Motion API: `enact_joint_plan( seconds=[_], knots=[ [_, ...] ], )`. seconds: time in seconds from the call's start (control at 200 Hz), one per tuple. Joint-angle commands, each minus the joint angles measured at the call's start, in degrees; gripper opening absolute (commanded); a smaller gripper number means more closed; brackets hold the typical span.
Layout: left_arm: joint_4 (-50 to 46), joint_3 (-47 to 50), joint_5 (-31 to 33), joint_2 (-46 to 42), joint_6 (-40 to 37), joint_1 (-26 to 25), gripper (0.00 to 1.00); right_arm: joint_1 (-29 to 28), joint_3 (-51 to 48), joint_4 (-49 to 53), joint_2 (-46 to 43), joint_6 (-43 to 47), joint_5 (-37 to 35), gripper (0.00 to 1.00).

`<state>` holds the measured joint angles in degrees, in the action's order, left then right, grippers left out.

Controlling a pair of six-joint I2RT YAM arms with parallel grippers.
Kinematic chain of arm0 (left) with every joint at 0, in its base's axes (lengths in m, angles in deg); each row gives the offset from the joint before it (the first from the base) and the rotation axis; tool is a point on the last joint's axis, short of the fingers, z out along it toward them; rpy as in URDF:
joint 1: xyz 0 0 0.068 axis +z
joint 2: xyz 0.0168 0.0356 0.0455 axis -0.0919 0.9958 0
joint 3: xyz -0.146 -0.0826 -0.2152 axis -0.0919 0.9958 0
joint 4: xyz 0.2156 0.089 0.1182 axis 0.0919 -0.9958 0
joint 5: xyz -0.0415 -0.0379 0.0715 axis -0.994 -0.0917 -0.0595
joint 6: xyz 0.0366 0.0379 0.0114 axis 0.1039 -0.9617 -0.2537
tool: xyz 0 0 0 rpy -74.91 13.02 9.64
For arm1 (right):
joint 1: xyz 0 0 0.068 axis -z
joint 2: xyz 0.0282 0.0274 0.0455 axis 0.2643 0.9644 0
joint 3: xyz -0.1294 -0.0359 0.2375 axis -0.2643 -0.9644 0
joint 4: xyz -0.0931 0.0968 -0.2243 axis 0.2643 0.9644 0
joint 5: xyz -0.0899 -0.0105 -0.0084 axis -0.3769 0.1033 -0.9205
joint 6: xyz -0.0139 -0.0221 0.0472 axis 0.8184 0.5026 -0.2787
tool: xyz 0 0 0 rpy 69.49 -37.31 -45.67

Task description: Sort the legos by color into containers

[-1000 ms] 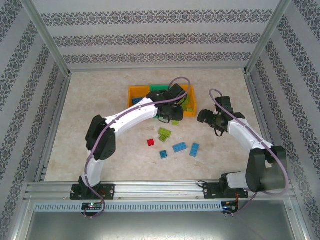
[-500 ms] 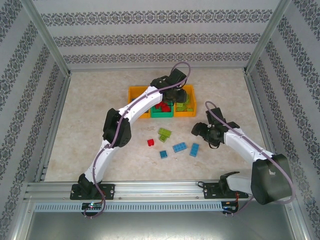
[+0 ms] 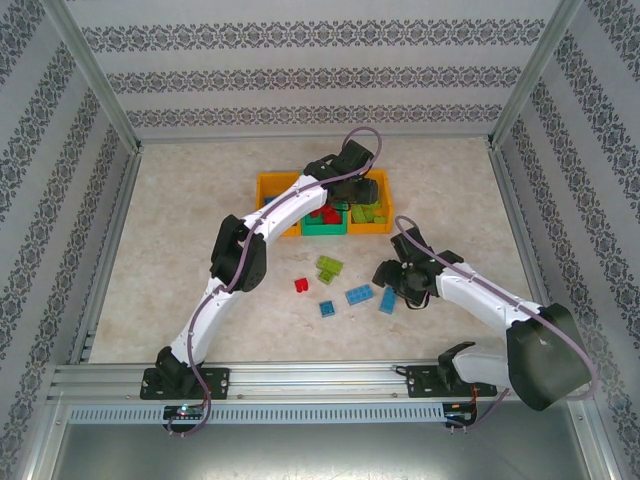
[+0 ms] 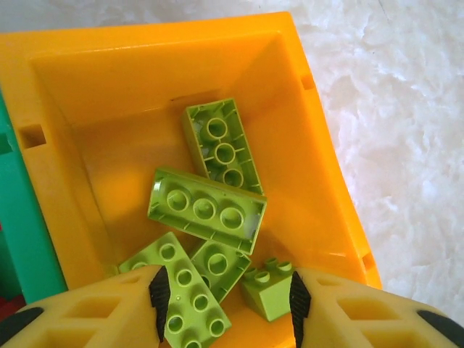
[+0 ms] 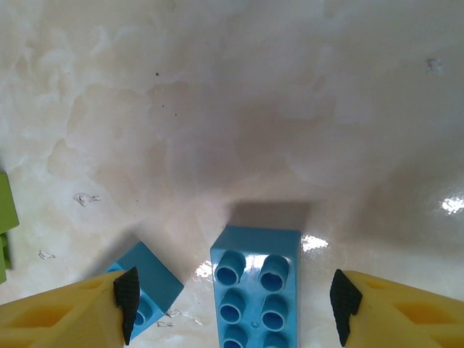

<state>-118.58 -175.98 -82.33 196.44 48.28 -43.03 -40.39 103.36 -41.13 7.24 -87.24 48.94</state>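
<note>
I am holding both arms out with both claws open.
I am holding my left arm stretched far forward in a long arc, elbow raised, with my left claw (image 3: 358, 192) pointing down and its yellow fingers (image 4: 87, 315) spread apart. I am holding my right arm bent and angled inward toward the middle, my right claw (image 3: 392, 280) hanging low, its fingers (image 5: 51, 315) parted wide.

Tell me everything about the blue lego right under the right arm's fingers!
The blue lego is a shiny plastic brick with two rows of round studs facing up. It lies flat on the pale marbled table, between the open right fingers, which do not touch it. A second blue brick sits just beside it, apart.
</note>
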Motion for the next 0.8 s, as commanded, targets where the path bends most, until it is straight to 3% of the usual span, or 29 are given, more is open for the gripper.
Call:
enact_joint_plan(
  seconds=[0.0,0.23,0.485,0.794],
  knots=[
    [1.3,-2.2,-0.8,0.6,1.1,0.5,0.52,-1.5,0.1,2.4,1.1,-2.5,-1.9,0.72],
    [0.3,0.1,-3.4,-3.9,-0.1,0.5,0.74,-2.7,-0.3,3.9,3.1,-2.7,-2.0,0.65],
    [3.2,7.3,-1.4,-13.1,-2.9,0.5,1.00,-3.4,0.6,4.2,6.5,-1.3,-2.7,0.52],
    [14.2,27.6,5.5,-27.9,-2.0,2.5,0.99,-3.8,2.4,7.0,7.5,1.5,-5.6,0.33]
  ],
)
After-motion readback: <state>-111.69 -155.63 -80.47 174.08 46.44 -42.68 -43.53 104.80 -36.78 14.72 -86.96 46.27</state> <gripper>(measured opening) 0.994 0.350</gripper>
